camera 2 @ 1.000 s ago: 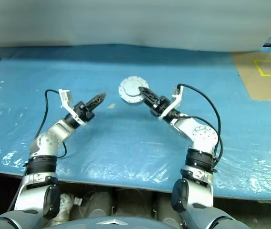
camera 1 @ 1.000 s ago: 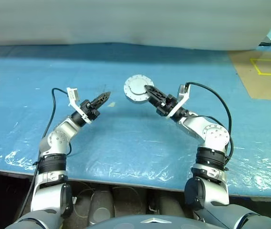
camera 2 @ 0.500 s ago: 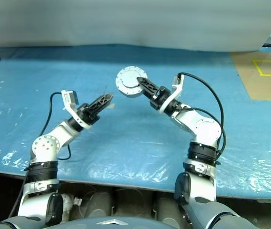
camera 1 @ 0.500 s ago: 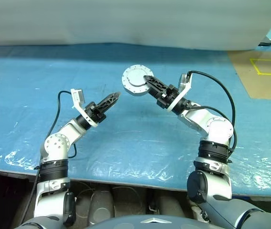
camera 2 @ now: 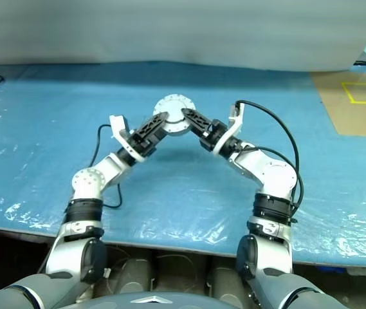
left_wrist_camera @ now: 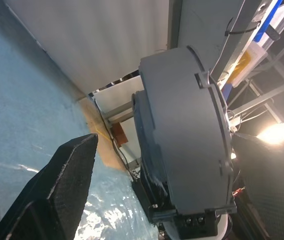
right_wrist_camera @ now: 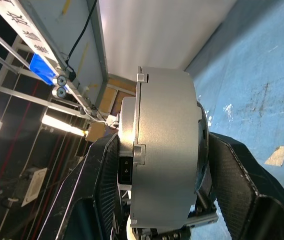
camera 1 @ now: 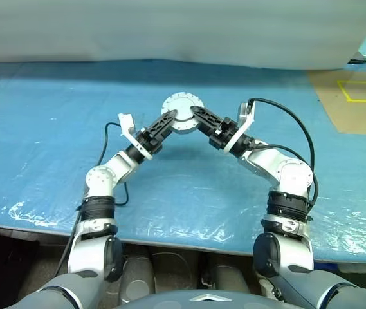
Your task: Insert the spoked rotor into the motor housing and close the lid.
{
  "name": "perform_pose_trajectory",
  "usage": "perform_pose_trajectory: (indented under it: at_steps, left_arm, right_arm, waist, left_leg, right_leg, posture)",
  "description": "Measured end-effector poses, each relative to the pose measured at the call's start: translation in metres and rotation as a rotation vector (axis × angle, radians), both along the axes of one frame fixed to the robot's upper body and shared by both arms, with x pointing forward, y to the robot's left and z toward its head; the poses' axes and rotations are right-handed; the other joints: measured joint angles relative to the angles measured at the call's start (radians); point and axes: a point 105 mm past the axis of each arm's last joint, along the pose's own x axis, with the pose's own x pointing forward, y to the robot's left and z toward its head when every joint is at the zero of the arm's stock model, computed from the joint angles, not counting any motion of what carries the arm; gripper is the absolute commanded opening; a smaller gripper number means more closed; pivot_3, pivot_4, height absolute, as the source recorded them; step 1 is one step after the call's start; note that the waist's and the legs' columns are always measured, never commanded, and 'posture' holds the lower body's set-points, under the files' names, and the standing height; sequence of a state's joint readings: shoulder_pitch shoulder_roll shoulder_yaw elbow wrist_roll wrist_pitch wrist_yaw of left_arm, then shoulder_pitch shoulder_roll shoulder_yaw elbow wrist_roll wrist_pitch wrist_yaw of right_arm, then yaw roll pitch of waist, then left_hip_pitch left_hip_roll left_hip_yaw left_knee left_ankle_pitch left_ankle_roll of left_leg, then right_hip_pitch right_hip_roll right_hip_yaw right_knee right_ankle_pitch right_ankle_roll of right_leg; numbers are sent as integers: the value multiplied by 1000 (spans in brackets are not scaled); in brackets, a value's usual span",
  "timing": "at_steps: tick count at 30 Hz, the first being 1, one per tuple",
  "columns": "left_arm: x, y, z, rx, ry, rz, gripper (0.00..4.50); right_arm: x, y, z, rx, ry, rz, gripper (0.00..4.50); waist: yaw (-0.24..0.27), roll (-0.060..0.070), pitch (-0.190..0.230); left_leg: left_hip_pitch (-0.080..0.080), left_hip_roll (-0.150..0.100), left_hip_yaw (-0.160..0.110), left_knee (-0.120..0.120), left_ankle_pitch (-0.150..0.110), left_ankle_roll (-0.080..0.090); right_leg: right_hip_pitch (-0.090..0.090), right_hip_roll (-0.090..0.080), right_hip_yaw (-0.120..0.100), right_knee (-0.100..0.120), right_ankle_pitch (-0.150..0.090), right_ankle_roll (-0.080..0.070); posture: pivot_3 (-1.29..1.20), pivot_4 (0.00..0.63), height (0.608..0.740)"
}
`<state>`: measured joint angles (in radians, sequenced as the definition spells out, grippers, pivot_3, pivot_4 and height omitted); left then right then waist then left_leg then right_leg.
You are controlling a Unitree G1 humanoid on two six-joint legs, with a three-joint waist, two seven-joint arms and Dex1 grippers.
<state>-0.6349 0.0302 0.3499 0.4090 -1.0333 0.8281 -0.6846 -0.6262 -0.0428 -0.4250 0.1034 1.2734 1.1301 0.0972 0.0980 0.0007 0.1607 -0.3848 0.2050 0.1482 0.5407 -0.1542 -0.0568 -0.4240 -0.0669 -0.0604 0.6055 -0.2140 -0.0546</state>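
Housings: one short round silver-grey metal motor housing [camera 1: 181, 112], lid shut, held above blue worktop [camera 1: 35, 135].
Right end effector [right_wrist_camera: 156, 165]: clamped on housing.
Left end effector [camera 1: 172, 119]: spread wide, beside housing.
Writing: none legible.

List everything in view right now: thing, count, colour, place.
motor housing: 1, silver-grey, held up above the table between the two grippers, lid shut
lid: 1, silver-grey disc with bolt holes round its rim, on the housing's upward face
table cover: 1, blue sheet, across the whole work surface
cardboard panel: 1, brown with yellow tape lines, far right end of the table
small tan scrap: 1, on the blue sheet
right gripper: 1, black fingers, clamped across the housing
left gripper: 1, black fingers, open, at the housing's left side
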Motion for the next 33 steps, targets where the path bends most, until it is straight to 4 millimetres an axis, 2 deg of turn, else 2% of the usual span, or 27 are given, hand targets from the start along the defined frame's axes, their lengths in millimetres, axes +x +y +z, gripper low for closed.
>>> perform_pose_trajectory:
  at_steps: [4, 8, 13, 14, 15, 33]
  left_arm:
    - [3, -15, 0, -26, 26, -37, 4478]
    - [4, -16, -3, -10, 22, -26, 4478]
    - [7, -15, -1, -7, 0, -9, 2927]
    - [7, -15, -2, -12, 5, -11, 2670]
    - [8, -16, -2, -13, 7, -11, 2604]
    - [8, -19, -2, -68, 25, 11, 2515]
  right_arm:
    - [-1, 3, -2, -8, 8, 6, 2345]
    - [0, 2, -4, -11, 15, -4, 2345]
    - [3, 1, -8, -26, 30, -29, 2345]
    - [3, 1, -8, -22, 28, -33, 2345]
    - [3, 1, -8, -21, 28, -35, 2345]
    - [6, 2, -7, -11, 29, -54, 2345]
  waist:
    - [-2, 0, 0]
    - [-2, 0, 0]
    - [0, 0, 0]
    - [0, 0, 0]
    - [0, 0, 0]
    - [-1, -1, 1]
  left_leg:
    - [0, 0, 0, 0, 0, 0]
    - [0, 0, 0, 0, 0, 0]
    - [0, 0, 0, 0, 0, 0]
    - [0, 0, 0, 0, 0, 0]
    - [0, 0, 0, 0, 0, 0]
    - [0, 0, 0, 0, 0, 0]
  right_leg:
    - [0, 0, 0, 0, 0, 0]
    - [0, 0, 0, 0, 0, 0]
    - [0, 0, 0, 0, 0, 0]
    - [0, 0, 0, 0, 0, 0]
    - [0, 0, 0, 0, 0, 0]
    - [0, 0, 0, 0, 0, 0]
  posture:
    - [0, 150, 740]
    - [0, 150, 740]
    - [0, 150, 740]
    - [0, 150, 740]
    - [0, 150, 740]
    - [0, 150, 740]
